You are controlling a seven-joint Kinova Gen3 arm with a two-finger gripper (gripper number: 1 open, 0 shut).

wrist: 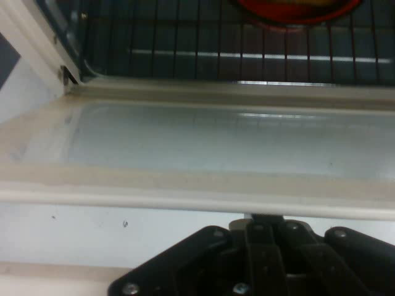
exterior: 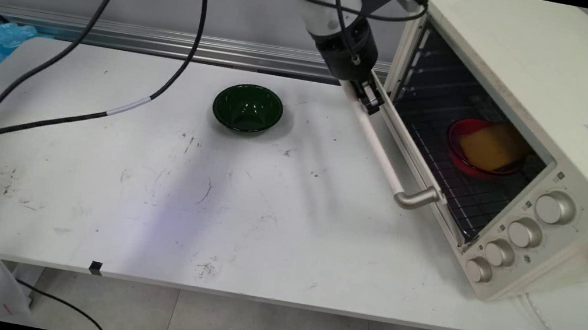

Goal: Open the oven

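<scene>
The gripper (exterior: 370,101) is black, and its fingers (wrist: 265,223) are black too. The handle (exterior: 384,154) just at the fingers is white, with a silver metal end. The oven (exterior: 539,109) beside the fingers is cream, with a dark inside and silver knobs (exterior: 522,232). On its dark wire rack (exterior: 461,191) stands a red bowl (exterior: 464,151) with a yellow sponge (exterior: 495,145) in it. Well apart from the fingers stands a dark green bowl (exterior: 248,109). The table (exterior: 147,195) is white with small dark marks.
</scene>
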